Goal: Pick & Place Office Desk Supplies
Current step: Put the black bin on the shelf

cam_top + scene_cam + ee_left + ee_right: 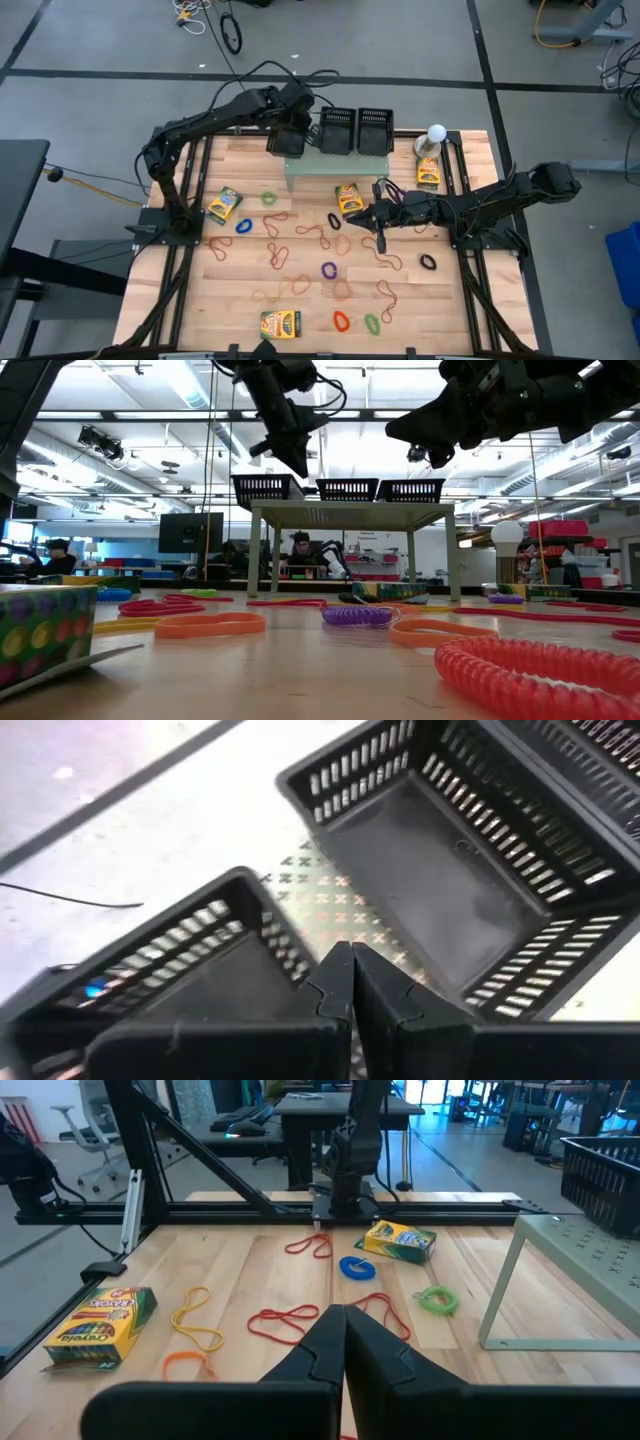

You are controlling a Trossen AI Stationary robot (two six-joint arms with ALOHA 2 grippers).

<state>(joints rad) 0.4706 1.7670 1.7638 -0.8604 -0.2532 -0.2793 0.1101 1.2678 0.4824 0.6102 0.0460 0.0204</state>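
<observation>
Across the bench lie the rubber-band loops, scattered singly and in tangles, with the printed boxes among them near its edges. The loops look light and limp, so I would pinch one strand from above where it lies clear of its neighbours; the boxes seem stiff and light, best taken across their narrow sides. The right hand hangs closed and empty over the bench middle, just beside one box. The left hand, also closed and empty, hovers above the black baskets on the pale green stand. The left wrist view shows that the two baskets below it hold nothing, while the right wrist view reveals red loops directly ahead of its fingers.
</observation>
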